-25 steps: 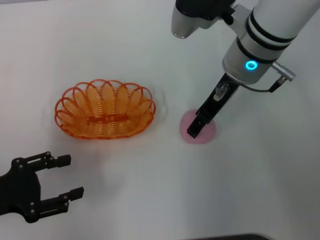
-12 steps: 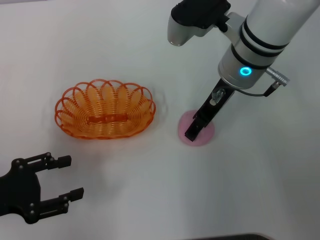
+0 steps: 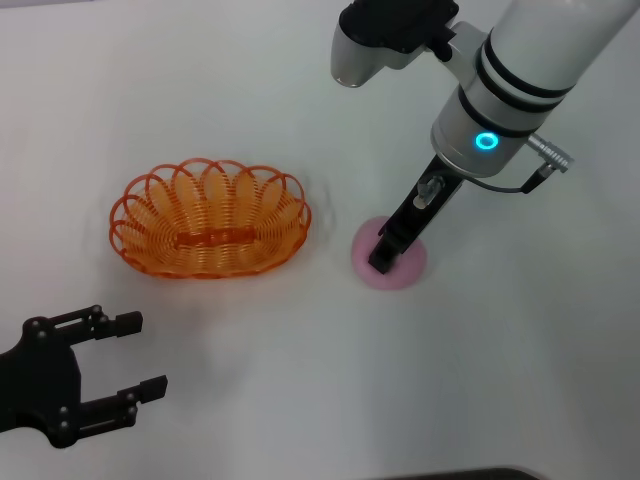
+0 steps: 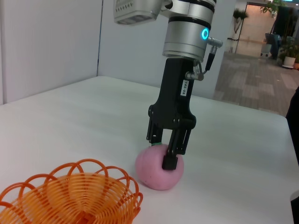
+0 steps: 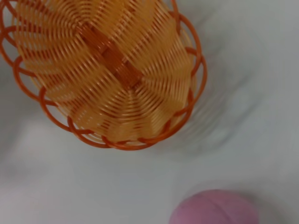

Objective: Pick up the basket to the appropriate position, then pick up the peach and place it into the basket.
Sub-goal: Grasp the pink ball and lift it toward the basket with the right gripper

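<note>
Right pincer [image 4: 166, 156] grasping the peach [image 4: 156, 170] on the desk [image 3: 520, 330]. Basket [image 3: 210, 220] sits nearby. Left pincer [image 3: 130, 352] parked, released.

Right tool [image 3: 386, 256] points straight down; left tool [image 3: 133, 352] idles, spread.

Right arm [image 3: 520, 70]: white cylindrical links with black bands, silver wrist section carrying a glowing cyan ring light. A metal connector with a thin black cable exits the wrist at 3 o'clock. Right gripper [image 4: 166, 154]: matte black, narrow, with a small white label strip on its body. Left gripper [image 3: 120, 370]: black, flat plates, visible screw heads, two slim fingers.
</note>
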Controlling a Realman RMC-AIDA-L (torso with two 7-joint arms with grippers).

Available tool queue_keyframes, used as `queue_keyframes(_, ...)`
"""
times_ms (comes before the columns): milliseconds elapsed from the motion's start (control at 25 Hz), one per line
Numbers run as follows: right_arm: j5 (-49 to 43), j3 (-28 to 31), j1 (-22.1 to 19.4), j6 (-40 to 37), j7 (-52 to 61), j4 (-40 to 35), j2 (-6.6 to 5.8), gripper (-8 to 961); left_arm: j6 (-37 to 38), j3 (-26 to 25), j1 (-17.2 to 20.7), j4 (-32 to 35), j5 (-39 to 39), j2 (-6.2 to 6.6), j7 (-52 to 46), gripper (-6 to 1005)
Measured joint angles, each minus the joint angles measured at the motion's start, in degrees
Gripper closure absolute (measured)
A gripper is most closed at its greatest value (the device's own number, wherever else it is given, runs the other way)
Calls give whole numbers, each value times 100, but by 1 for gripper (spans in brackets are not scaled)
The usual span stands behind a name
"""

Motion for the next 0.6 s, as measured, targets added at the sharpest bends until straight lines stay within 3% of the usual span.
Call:
queue_keyframes(80,19,4,1,-20,-15,-12,0,445,0,0,0,5,2,0,0,291)
queue_keyframes(360,172,202,-10,-303,-152,-172,-20,556,1,-7,16,17,6,0,-2,291)
queue_keyframes(600,707,823,-13,-1074,-455,-844,-63,635,2,-9,12,33,24,0,-76,291)
